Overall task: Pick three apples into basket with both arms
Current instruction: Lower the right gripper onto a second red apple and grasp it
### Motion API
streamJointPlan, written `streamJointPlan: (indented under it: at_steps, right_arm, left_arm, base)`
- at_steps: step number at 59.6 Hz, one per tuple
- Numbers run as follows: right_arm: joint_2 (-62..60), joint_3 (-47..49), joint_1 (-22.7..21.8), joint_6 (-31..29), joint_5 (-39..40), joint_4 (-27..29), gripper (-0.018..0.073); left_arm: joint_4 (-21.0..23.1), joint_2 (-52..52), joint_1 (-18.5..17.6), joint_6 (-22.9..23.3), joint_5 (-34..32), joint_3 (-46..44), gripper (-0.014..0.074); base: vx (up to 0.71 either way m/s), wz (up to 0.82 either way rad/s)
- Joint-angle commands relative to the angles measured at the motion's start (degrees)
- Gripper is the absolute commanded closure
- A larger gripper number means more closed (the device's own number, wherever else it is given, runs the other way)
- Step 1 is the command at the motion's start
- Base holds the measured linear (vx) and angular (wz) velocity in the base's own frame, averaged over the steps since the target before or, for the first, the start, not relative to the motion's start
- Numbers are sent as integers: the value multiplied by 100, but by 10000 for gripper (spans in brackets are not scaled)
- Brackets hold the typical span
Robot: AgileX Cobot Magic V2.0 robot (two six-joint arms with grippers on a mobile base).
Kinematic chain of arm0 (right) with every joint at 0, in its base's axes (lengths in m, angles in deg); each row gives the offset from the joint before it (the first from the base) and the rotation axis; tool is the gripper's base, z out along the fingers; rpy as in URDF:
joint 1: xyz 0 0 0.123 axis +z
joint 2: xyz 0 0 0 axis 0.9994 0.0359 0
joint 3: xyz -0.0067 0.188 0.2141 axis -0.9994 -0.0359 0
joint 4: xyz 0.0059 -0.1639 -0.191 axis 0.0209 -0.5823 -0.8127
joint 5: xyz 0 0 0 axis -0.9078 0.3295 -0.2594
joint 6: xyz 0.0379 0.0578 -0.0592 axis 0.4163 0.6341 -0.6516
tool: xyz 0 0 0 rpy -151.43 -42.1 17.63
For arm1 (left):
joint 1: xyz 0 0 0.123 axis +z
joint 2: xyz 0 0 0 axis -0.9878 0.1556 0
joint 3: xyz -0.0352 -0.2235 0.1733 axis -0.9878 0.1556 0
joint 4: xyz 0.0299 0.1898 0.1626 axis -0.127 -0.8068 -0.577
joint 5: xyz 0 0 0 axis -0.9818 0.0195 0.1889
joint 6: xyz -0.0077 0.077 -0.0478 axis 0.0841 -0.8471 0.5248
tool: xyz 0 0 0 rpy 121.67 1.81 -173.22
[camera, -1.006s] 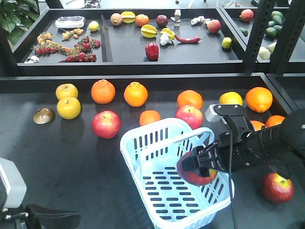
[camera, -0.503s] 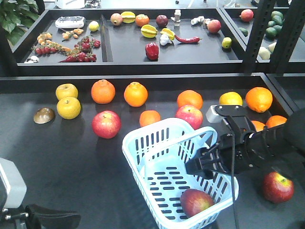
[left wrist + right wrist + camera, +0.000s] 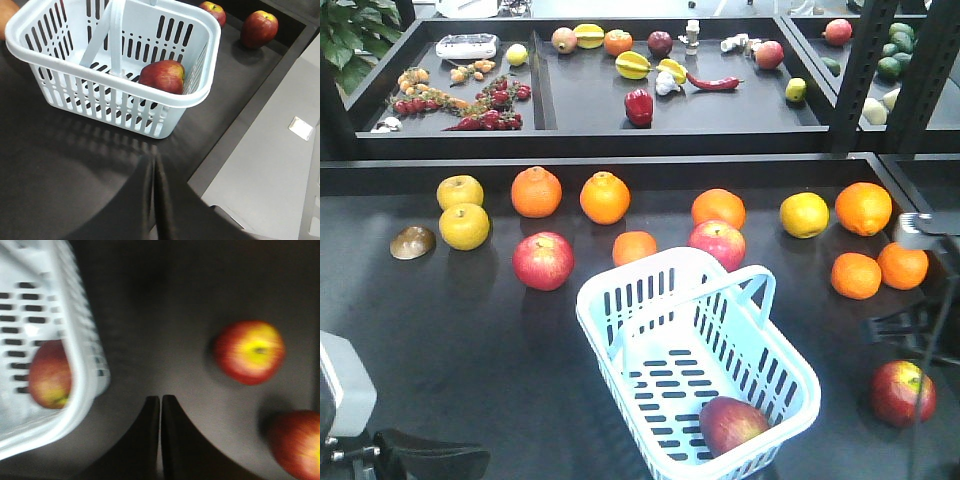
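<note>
One apple (image 3: 733,422) down in the near right corner of the basket (image 3: 650,285), tucked against the slotted wall. Two more dark red apples out on the black table (image 3: 470,330), off the basket's right side.

From the right wrist: nearer loose apple (image 3: 250,352) ahead and to the right of the right gripper (image 3: 160,399), stem end up, yellow-green patch facing the camera. Second loose apple (image 3: 296,444) further right and closer in, cut by the frame edge. Right gripper pinched together on nothing, over bare table between basket and fruit. Round fruit, so no long axis to line up with; calls only for opening the claw and swinging it right.

From the left wrist: left gripper (image 3: 152,159) likewise clamped closed and empty, low on the basket's near side, with the whole basket between it and both loose apples.

Judged the right arm's pick: nearer by far, path open, nothing in the way.

From the front, only one loose apple in shot, just beside the right arm (image 3: 925,325) at the frame's edge. Lighter pinkish apples (image 3: 542,260) and oranges (image 3: 537,192) behind the basket no part of the count.

Likely hazard: fruit rolling away under an off-centre closing.
</note>
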State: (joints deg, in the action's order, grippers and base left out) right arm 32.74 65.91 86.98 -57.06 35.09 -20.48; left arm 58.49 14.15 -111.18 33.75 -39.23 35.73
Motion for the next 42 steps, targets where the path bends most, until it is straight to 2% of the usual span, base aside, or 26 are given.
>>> streamJointPlan:
  at_steps: [1,9,14,20,28,42]
  right_arm:
    - [-59,159,-354,-32,336,-132,536]
    - [226,159,-748,-198,423,-132,410]
    - [584,210,-908,-388,520,-132,251]
    - [1123,533,-1065,-230,442,-139,59]
    - [1852,1319,-1071,-147,-181,-258,-159]
    - [2828,2175,-1071,73,-806,-548,-148]
  left_arm:
    - [206,-16,-25,29,-178,-130,602]
    - [206,-16,-25,29,-178,-130,602]
    - [206,-16,-25,29,-178,-130,602]
    - [206,-16,-25,29,-178,-130,602]
    - [206,-16,-25,29,-108,-130,602]
    - [206,-16,-25,29,83,-130,602]
  base:
    - [0,0]
    - [0,0]
    - [0,0]
    - [0,0]
    - [0,0]
    - [0,0]
